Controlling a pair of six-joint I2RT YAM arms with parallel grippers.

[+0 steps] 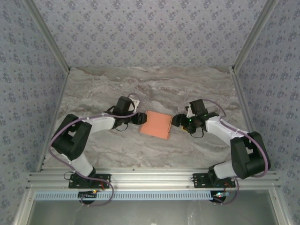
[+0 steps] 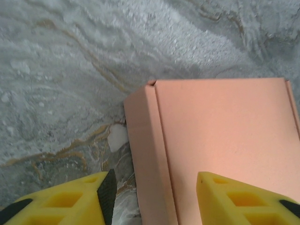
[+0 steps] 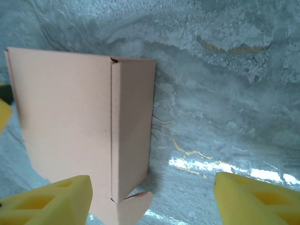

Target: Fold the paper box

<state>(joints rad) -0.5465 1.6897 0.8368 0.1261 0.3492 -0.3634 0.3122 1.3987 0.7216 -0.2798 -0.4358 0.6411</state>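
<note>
Yellow fingers of left tool sit closest in left wrist cam. They're apart, straddling the left edge of the box. One finger is over the box top, the other outside over bare bench, w/ a sliver of bench visible btwn its black pad and the box wall. So partly open, not clamped on anything. Can't tell if the inner finger touches the lid.

Right tool: jaws wide, nothing gripped. Box's side wall lies btwn the fingers, one finger over the box top, the other well out over bench. Small tab sticks out at the box corner nearest that tool.

Box is an orange flat rectangle, not fully folded shut, lying flat mid-bench, slightly skewed in top cam. Left tool is at its left edge, right tool at its right edge, arms reaching in from both sides. Small notch shows at the far corner seam in both wrist cams.
</note>
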